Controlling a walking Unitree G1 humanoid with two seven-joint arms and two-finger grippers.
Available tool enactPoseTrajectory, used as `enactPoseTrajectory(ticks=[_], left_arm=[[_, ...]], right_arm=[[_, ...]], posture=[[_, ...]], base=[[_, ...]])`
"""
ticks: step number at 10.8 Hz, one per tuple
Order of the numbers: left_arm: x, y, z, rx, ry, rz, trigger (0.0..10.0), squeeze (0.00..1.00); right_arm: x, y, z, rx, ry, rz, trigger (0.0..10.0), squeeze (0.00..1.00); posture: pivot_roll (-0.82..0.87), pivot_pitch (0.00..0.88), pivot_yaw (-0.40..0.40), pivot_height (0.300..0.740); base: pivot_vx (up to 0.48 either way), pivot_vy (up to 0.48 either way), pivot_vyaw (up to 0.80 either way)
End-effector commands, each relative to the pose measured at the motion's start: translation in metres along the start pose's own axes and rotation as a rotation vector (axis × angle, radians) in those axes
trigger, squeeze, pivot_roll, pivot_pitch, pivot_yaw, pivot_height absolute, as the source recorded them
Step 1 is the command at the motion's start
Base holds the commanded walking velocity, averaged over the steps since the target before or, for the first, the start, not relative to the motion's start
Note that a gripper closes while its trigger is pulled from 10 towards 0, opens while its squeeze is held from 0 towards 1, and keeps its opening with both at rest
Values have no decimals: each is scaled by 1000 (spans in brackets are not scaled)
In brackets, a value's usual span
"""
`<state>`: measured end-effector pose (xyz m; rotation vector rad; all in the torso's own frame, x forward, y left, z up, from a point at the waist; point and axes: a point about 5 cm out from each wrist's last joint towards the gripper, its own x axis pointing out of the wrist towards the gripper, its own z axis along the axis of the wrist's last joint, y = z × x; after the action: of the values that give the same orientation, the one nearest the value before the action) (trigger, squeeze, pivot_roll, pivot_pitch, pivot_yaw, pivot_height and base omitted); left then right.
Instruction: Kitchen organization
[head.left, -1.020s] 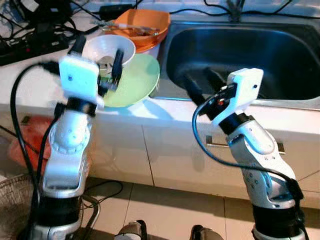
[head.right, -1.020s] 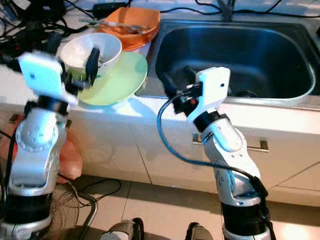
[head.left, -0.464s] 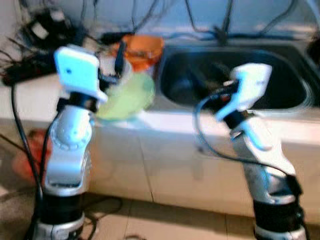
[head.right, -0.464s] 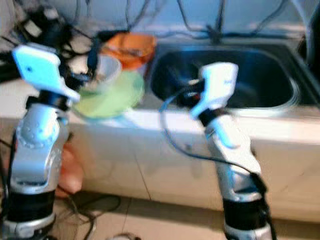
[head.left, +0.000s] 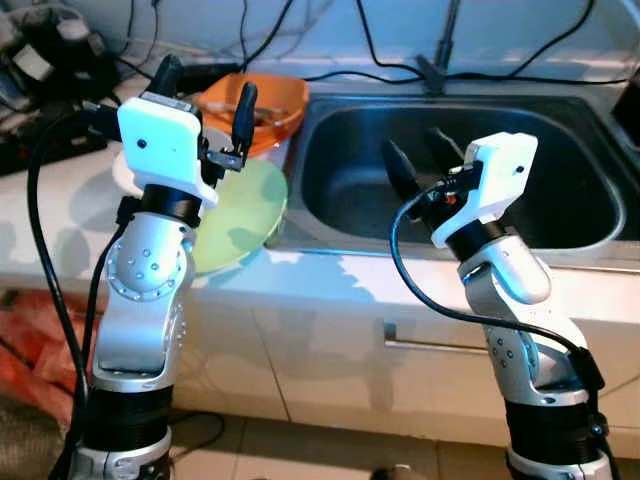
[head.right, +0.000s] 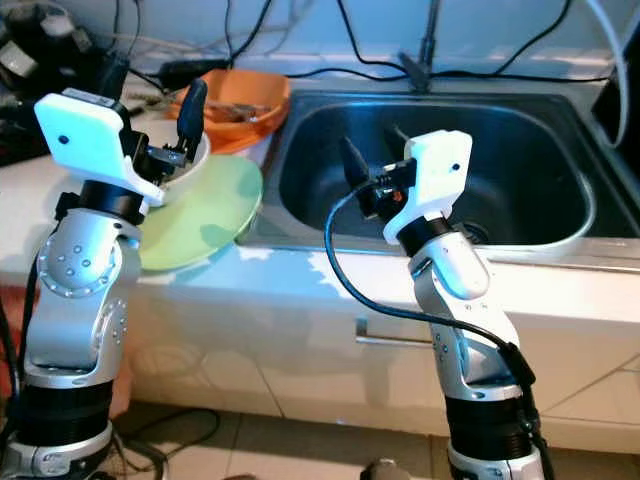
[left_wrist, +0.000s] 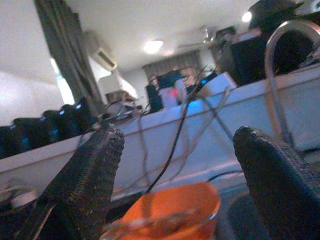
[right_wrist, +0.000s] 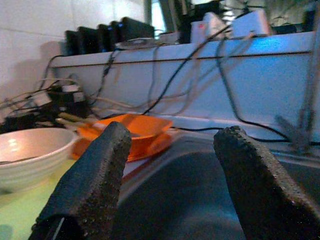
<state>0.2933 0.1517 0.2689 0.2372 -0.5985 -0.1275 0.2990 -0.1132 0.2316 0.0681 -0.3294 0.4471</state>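
Left gripper (head.left: 204, 82): I see it spread, above white bowl (right_wrist: 30, 150) on green plate (head.left: 243, 212).
Right gripper (head.left: 418, 158): spread over sink (head.left: 560, 215).
Clutter: orange bowl (head.left: 275, 96), cables (head.left: 330, 72) behind.

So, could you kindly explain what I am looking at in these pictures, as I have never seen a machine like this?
This is a humanoid robot standing at a kitchen counter. Two pictures come from the stereo camera on its head, looking down at its own silver arms. The other two come from a camera on each wrist, looking along that arm's two black fingers.

The left claw is open and raised over a white bowl that sits on a green plate, with an orange bowl behind. The right claw is open above the steel sink. Neither claw holds anything. Cables run along the back wall.
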Motion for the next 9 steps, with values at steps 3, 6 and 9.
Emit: enactPoseTrajectory(ticks=[3, 6, 9], left_arm=[[-19, 6, -5, 69, 29, -8, 10000, 0], [-30, 8, -15, 83, 86, 2, 10000, 0], [-33, 9, -31, 112, 138, -22, 10000, 0]], right_arm=[[-3, 9, -2, 43, 46, 115, 10000, 0], [-9, 13, -7, 69, 113, 221, 10000, 0], [-19, 30, -11, 176, 181, 355, 10000, 0]], posture=[[80, 91, 74, 740], [89, 94, 79, 740], [88, 104, 86, 740]], base=[[0, 0, 0], [0, 0, 0], [0, 0, 0]])
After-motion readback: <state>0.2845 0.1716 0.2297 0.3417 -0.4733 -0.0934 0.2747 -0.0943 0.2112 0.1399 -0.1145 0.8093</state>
